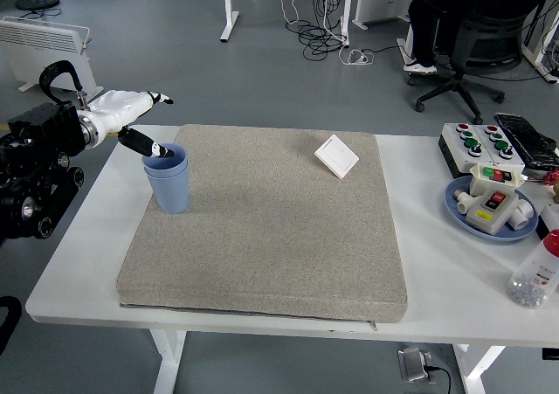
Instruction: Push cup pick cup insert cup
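Two blue cups [168,179] stand nested, one inside the other, upright on the grey mat [262,228] at its left edge. My left hand [140,119] is white with black fingertips. It sits just left of and above the cups' rim, fingers spread, holding nothing. One fingertip [155,149] hangs at the rim of the inner cup. The right arm is out of view.
A white square switch plate [336,156] lies at the mat's far right. A button box [481,144], a blue plate [456,207] of switch parts, a black device [526,139] and a clear bottle [534,276] stand on the table's right side.
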{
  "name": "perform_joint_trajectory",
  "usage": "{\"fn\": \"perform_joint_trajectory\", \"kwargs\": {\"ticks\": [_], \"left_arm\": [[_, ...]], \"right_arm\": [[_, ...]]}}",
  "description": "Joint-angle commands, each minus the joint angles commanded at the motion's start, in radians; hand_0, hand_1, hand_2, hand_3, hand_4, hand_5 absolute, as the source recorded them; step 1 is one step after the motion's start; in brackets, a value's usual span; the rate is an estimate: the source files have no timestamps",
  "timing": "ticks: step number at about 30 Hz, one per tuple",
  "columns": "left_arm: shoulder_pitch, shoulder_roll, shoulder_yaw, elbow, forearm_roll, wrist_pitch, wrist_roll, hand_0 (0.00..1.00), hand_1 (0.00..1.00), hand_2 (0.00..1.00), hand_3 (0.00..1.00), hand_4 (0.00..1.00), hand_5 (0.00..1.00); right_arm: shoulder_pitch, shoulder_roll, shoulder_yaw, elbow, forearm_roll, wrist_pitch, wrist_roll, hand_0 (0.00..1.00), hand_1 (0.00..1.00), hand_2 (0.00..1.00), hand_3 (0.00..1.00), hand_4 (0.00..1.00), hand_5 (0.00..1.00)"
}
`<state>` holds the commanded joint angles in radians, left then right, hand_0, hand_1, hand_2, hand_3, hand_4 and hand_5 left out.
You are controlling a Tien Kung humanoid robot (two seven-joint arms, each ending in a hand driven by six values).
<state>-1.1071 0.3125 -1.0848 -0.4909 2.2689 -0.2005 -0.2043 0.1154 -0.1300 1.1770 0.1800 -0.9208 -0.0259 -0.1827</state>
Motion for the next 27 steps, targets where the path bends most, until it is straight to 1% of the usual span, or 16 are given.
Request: {"fn": "perform_joint_trajectory", "kwargs": {"ticks": [5, 6, 8, 11, 12, 13, 15, 17, 18, 19, 20, 21, 23, 24, 25, 27], "left_arm": [[0.006, 0.005, -0.003, -0.018, 0.0, 0.012, 0.002, 0.856, 0.887, 0.998, 0.99, 0.99, 0.516], [0.011, 0.009, -0.006, -0.03, 0.0, 0.019, 0.001, 0.849, 0.881, 0.998, 0.985, 0.963, 0.558], [0.02, 0.015, -0.012, -0.048, 0.0, 0.028, 0.004, 0.849, 0.881, 0.998, 0.985, 0.963, 0.558], [0.051, 0.034, -0.036, -0.111, -0.1, 0.065, 0.025, 0.849, 0.881, 0.998, 0.985, 0.963, 0.558], [0.071, 0.042, -0.054, -0.141, -0.139, 0.084, 0.038, 0.777, 0.813, 0.931, 0.872, 0.758, 0.698], [0.078, 0.045, -0.061, -0.159, -0.168, 0.09, 0.042, 0.777, 0.813, 0.931, 0.872, 0.758, 0.698], [0.115, 0.049, -0.107, -0.217, -0.25, 0.106, 0.068, 0.777, 0.813, 0.931, 0.872, 0.758, 0.698], [0.166, 0.048, -0.165, -0.287, -0.341, 0.136, 0.101, 0.777, 0.813, 0.931, 0.872, 0.758, 0.698], [0.186, 0.048, -0.185, -0.317, -0.38, 0.146, 0.117, 0.772, 0.8, 0.899, 0.87, 0.701, 0.812], [0.203, 0.048, -0.199, -0.345, -0.419, 0.151, 0.127, 0.772, 0.8, 0.899, 0.87, 0.701, 0.812], [0.21, 0.048, -0.204, -0.359, -0.465, 0.153, 0.131, 0.772, 0.8, 0.899, 0.87, 0.701, 0.812], [0.218, 0.049, -0.21, -0.37, -0.504, 0.154, 0.136, 0.772, 0.8, 0.899, 0.87, 0.701, 0.812], [0.286, 0.057, -0.254, -0.448, -0.588, 0.145, 0.173, 0.772, 0.8, 0.899, 0.87, 0.701, 0.812], [0.316, 0.059, -0.27, -0.484, -0.627, 0.14, 0.181, 0.788, 0.807, 0.892, 0.868, 0.662, 0.998], [0.343, 0.063, -0.287, -0.516, -0.673, 0.129, 0.177, 0.788, 0.807, 0.892, 0.868, 0.662, 0.998], [0.413, 0.069, -0.337, -0.583, -0.757, 0.108, 0.155, 0.788, 0.807, 0.892, 0.868, 0.662, 0.998]], "right_arm": [[0.0, 0.0, 0.002, 0.0, 0.0, 0.0, 0.0, 0.755, 0.627, 0.647, 0.557, 0.082, 0.468], [-0.001, 0.0, 0.003, 0.0, 0.001, 0.0, 0.0, 0.755, 0.627, 0.648, 0.557, 0.082, 0.468], [-0.002, 0.0, 0.004, 0.0, 0.002, 0.0, 0.001, 0.755, 0.627, 0.648, 0.557, 0.082, 0.468], [-0.003, 0.001, 0.006, 0.0, 0.005, -0.001, 0.002, 0.755, 0.627, 0.648, 0.557, 0.082, 0.468], [-0.004, 0.002, 0.009, 0.0, 0.005, -0.001, 0.002, 0.754, 0.627, 0.647, 0.557, 0.081, 0.467], [-0.005, 0.002, 0.01, 0.0, 0.005, -0.001, 0.002, 0.754, 0.627, 0.647, 0.557, 0.081, 0.467], [-0.006, 0.002, 0.012, 0.0, 0.007, -0.001, 0.002, 0.754, 0.627, 0.647, 0.557, 0.081, 0.467], [-0.008, 0.002, 0.015, 0.0, 0.008, -0.001, 0.002, 0.754, 0.627, 0.647, 0.557, 0.081, 0.467], [-0.009, 0.003, 0.017, 0.0, 0.007, -0.001, 0.002, 0.755, 0.627, 0.646, 0.557, 0.081, 0.468], [-0.009, 0.003, 0.019, 0.0, 0.007, -0.001, 0.002, 0.755, 0.627, 0.646, 0.557, 0.081, 0.468], [-0.009, 0.003, 0.019, 0.0, 0.007, -0.001, 0.002, 0.755, 0.627, 0.646, 0.557, 0.081, 0.468], [-0.01, 0.004, 0.021, 0.0, 0.006, -0.001, 0.002, 0.755, 0.627, 0.646, 0.557, 0.081, 0.468], [-0.014, 0.005, 0.028, 0.0, 0.004, -0.001, 0.002, 0.755, 0.627, 0.646, 0.557, 0.081, 0.468], [-0.015, 0.006, 0.029, 0.0, 0.004, -0.001, 0.002, 0.755, 0.627, 0.646, 0.557, 0.081, 0.467], [-0.016, 0.006, 0.03, 0.0, 0.003, -0.001, 0.002, 0.755, 0.627, 0.646, 0.557, 0.081, 0.467], [-0.017, 0.007, 0.033, 0.0, 0.003, -0.001, 0.001, 0.755, 0.627, 0.646, 0.557, 0.081, 0.467]]}}
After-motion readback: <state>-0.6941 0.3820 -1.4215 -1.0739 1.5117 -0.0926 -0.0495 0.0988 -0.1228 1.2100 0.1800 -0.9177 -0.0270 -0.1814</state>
